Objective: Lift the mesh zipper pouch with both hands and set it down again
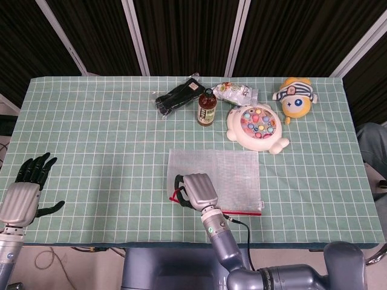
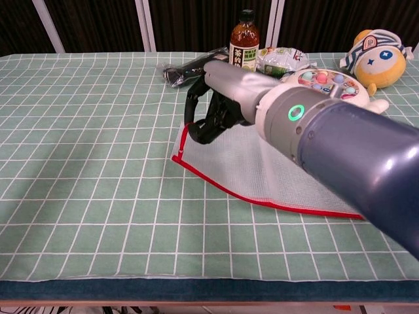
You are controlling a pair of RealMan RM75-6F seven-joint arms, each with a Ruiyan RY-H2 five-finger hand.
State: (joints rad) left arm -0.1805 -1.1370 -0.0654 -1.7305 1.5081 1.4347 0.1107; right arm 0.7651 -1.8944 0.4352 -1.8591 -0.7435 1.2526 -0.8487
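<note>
The white mesh zipper pouch (image 1: pixel 233 175) with a red zipper edge lies mid-table. Its near left corner is raised off the cloth, and the far right part still rests on the table (image 1: pixel 91 151). My right hand (image 1: pixel 195 190) grips that raised corner by the red zipper. In the chest view the right hand (image 2: pixel 219 98) holds the corner high, so the pouch (image 2: pixel 268 167) slopes down to the right. My left hand (image 1: pixel 27 187) hovers at the table's near left edge, fingers spread, holding nothing, far from the pouch. The chest view does not show it.
Along the back stand a brown tea bottle (image 1: pixel 207 107), black gloves (image 1: pixel 177 95), a snack bag (image 1: pixel 237 92), a white fishing-game toy (image 1: pixel 259 127) and a yellow plush (image 1: pixel 294 96). Green checked cloth covers the table.
</note>
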